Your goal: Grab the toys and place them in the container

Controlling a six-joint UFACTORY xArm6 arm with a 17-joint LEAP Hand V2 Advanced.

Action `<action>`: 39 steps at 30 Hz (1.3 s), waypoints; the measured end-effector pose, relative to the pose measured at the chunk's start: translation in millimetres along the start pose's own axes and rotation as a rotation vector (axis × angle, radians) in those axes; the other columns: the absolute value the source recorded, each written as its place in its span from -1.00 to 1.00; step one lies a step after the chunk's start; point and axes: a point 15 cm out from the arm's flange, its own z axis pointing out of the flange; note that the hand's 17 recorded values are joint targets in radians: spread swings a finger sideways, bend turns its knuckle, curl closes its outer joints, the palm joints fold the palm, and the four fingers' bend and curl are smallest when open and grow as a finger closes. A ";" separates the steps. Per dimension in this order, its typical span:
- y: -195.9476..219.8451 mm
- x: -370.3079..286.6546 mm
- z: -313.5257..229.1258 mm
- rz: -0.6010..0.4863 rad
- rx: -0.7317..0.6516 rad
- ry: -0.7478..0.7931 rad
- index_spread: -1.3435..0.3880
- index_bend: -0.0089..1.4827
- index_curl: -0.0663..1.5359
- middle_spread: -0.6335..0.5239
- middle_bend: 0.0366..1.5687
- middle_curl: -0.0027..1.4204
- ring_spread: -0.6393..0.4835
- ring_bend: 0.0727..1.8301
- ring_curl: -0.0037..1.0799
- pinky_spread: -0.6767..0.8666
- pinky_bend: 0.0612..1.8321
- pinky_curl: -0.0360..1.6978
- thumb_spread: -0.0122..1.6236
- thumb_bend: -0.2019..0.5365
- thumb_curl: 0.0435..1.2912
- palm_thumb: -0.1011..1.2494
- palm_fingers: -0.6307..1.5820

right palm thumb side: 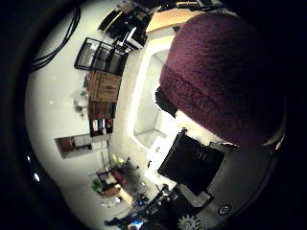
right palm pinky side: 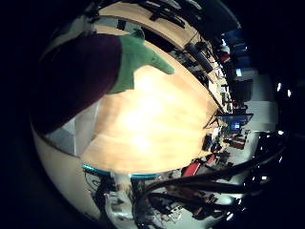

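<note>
A knitted eggplant toy (right palm thumb side: 225, 76), dark purple with a green leafy cap (right palm pinky side: 136, 59), fills much of both palm views and sits right against my palm. Black and white fingers (right palm thumb side: 192, 165) of my right hand (right palm thumb side: 201, 177) curl up beside its body and touch it, so the hand is shut on the toy. Below the toy stands a white rectangular container (right palm thumb side: 146, 96) with an open top; its pale wall (right palm pinky side: 78, 131) also shows beside the wooden table (right palm pinky side: 152, 129). I see no other toys.
The table's near edge carries a teal strip (right palm pinky side: 109, 171). Past the table are a lit screen (right palm pinky side: 236, 125) and room clutter. Across the room stand a brown wooden cabinet and a black rack (right palm thumb side: 98, 55).
</note>
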 end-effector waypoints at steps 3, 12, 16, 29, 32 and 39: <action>-0.7 -17.0 7.6 -0.024 -0.016 -0.004 0.20 0.41 0.09 -0.25 0.60 0.16 -0.26 0.50 0.38 -0.43 0.41 -0.04 0.76 -0.47 -0.77 0.06 0.58; 2.8 -61.3 16.8 -0.096 -0.037 -0.010 0.20 0.41 0.09 -0.25 0.61 0.16 -0.26 0.50 0.38 -0.44 0.40 -0.04 0.76 -0.47 -0.77 0.06 0.58; 0.5 -57.1 18.6 -0.094 -0.039 -0.009 0.20 0.40 0.09 -0.25 0.61 0.16 -0.26 0.50 0.38 -0.44 0.40 -0.03 0.76 -0.47 -0.77 0.06 0.58; -1.0 -63.1 28.9 -0.087 -0.057 -0.009 0.19 0.40 0.10 -0.25 0.61 0.16 -0.26 0.50 0.39 -0.45 0.40 -0.03 0.76 -0.47 -0.77 0.06 0.58; 1.1 -69.0 25.4 -0.089 -0.049 -0.008 0.19 0.39 0.10 -0.26 0.60 0.16 -0.26 0.50 0.39 -0.45 0.40 -0.02 0.76 -0.47 -0.77 0.06 0.58; 3.2 -68.2 22.3 -0.095 -0.049 -0.008 0.19 0.39 0.10 -0.26 0.60 0.16 -0.26 0.50 0.39 -0.45 0.39 -0.02 0.76 -0.47 -0.77 0.06 0.58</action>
